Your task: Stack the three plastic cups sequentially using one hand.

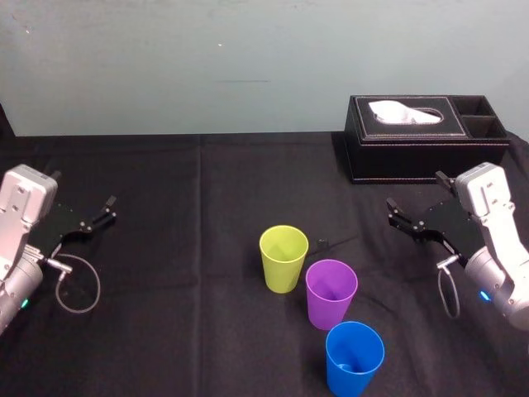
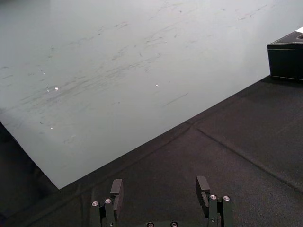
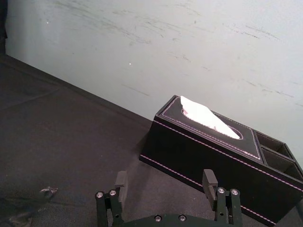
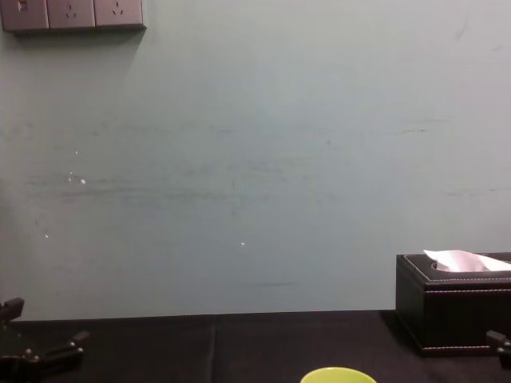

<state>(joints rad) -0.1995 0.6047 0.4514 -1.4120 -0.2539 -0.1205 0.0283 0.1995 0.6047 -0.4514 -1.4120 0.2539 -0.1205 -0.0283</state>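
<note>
You have the left pincer (image 1: pixel 106 209) hanging over the left side of the desk (image 1: pixel 182 273), well apart from the cups. In the left wrist view its fingers stand wide apart, with bare black cloth between them. It holds nothing and touches nothing.

You have the right pincer (image 1: pixel 395 215) hanging over the right side of the desk, in front of the black tissue box (image 1: pixel 421 141) and pointing toward the middle. Its fingers are likewise spread wide, and it is empty and clear of every cup.

The three cups stand upright, mouths up, in a slanting row right of the desk's centre, between the two pincers. The yellow-green cup (image 1: pixel 283 258) is farthest from the robot. The purple cup (image 1: pixel 331 294) stands just beside it, nearer and to the right. The blue cup (image 1: pixel 354 357) stands just beside the purple one, nearest the robot. Each cup rests on the cloth on its own, not yet stacked.
</note>
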